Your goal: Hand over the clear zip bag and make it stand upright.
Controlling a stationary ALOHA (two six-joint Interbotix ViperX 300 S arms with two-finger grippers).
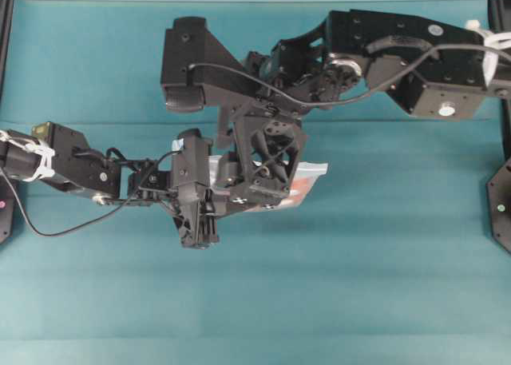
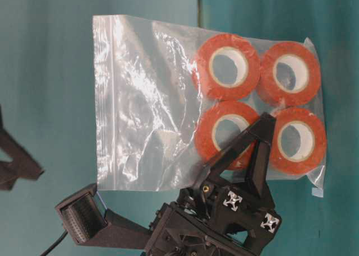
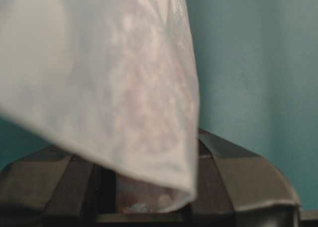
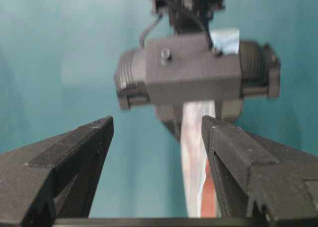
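The clear zip bag (image 2: 146,99) hangs above the teal table, its zip strip at the left in the table-level view and several orange-red tape rolls (image 2: 227,65) bunched at the other end. My left gripper (image 1: 214,185) is shut on one edge of the bag (image 3: 99,63), whose plastic fills the left wrist view and runs down into the jaws. My right gripper (image 4: 156,122) stands open above the bag (image 4: 194,152), which shows edge-on close to the right finger (image 4: 233,157). In the table-level view the left gripper (image 2: 259,134) reaches up over the lower rolls.
A teal cloth (image 1: 359,285) covers the table below both arms. Black frame parts stand at the left edge (image 1: 5,209) and right edge (image 1: 501,197). The two arms meet near the table's middle, the right arm (image 1: 399,53) reaching in from the back right.
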